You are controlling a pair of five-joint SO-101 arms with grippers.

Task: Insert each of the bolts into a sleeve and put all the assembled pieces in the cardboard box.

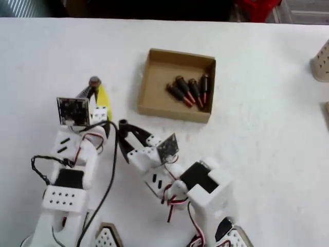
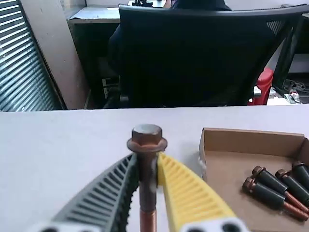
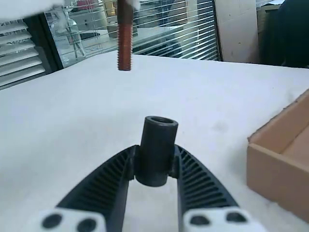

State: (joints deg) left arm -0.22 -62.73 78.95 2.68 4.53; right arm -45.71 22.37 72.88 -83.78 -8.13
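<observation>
The left gripper [image 2: 147,163] clamps a bolt [image 2: 147,138] upright, threads down. The right gripper [image 3: 155,162] pinches a sleeve [image 3: 158,137] upright, bore up, lying right of the bolt and nearer the arms' bases, not yet beneath it. The height gap between tip and bore is hard to judge.

I can't find any words, numbers or signs that I can read in any of my views.
</observation>
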